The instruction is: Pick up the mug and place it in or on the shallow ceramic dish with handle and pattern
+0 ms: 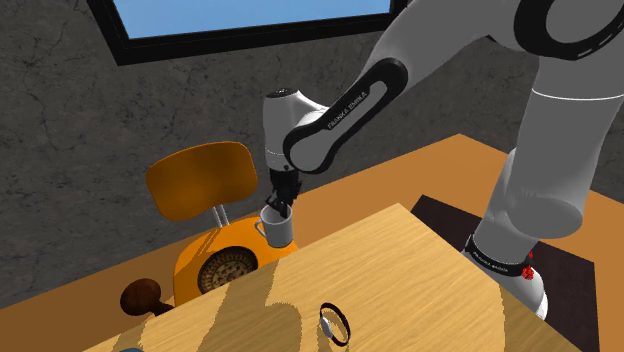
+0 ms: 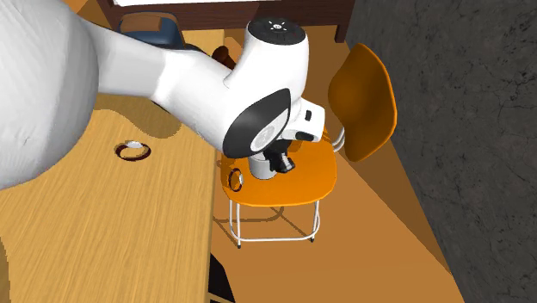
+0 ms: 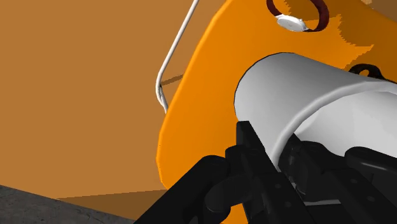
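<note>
- The grey mug (image 1: 277, 230) hangs upright just past the bench's far edge. It is over the orange seat of a chair, and its handle points toward the shoulder view's left.
- The black jaws grip it from above, closed on the wall at the rim. One finger (image 3: 251, 143) is outside the wall and the other seems to be inside. As far as I can see, nothing else touches the mug.
- The dish (image 1: 222, 270) lies flat on the chair seat. It is round and shallow, with a dark speckled pattern. It sits below the mug and a little toward the shoulder view's left, apart from it.
- The chair (image 1: 200, 180) has an orange seat and back on thin white legs, and it stands close against the bench.
- The bench (image 1: 400, 270) is light wood. A dark ring (image 1: 335, 323) lies flat on it, well apart from the mug.
- A brown rounded lump (image 1: 143, 296) sits beside the chair seat at the shoulder view's left. I cannot tell what it is.
- The white arm (image 1: 340, 115) reaches over the bench from the shoulder view's right toward the chair.
- Behind the chair is a rough dark grey wall (image 1: 60, 120) with a window (image 1: 250, 15), a blue pane in a dark frame.
</note>
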`<state>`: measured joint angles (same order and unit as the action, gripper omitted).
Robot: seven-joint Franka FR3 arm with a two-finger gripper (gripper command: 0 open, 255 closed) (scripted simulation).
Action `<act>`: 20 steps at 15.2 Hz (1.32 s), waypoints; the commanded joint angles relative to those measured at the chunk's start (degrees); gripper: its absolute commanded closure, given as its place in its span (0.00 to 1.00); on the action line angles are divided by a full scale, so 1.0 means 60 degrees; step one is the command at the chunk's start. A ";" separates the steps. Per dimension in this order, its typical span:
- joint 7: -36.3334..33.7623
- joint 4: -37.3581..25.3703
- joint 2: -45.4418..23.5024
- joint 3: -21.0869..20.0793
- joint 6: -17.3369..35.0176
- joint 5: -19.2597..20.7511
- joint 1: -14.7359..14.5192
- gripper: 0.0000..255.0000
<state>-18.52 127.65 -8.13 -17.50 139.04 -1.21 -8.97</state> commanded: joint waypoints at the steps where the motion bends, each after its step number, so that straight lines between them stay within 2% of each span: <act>1: 0.0032 -0.0061 0.0206 -0.0023 -0.0260 -0.0081 0.0010 1.00; 3: 0.0050 -0.0100 0.0293 -0.0029 -0.0382 -0.0114 0.0016 1.00; 8: -0.1028 -0.2077 -0.0975 -0.0186 -0.1124 0.0527 -0.0553 1.00; 15: -0.2180 -0.5449 -0.3018 -0.0188 -0.2520 0.1300 -0.1571 1.00; 16: -0.2399 -0.6469 -0.3612 -0.0167 -0.2960 0.1469 -0.1862 1.00; 20: -0.2427 -0.6253 -0.3812 -0.0109 -0.2548 0.1533 -0.1892 1.00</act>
<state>-33.08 89.95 -30.72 -18.24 123.27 7.89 -20.34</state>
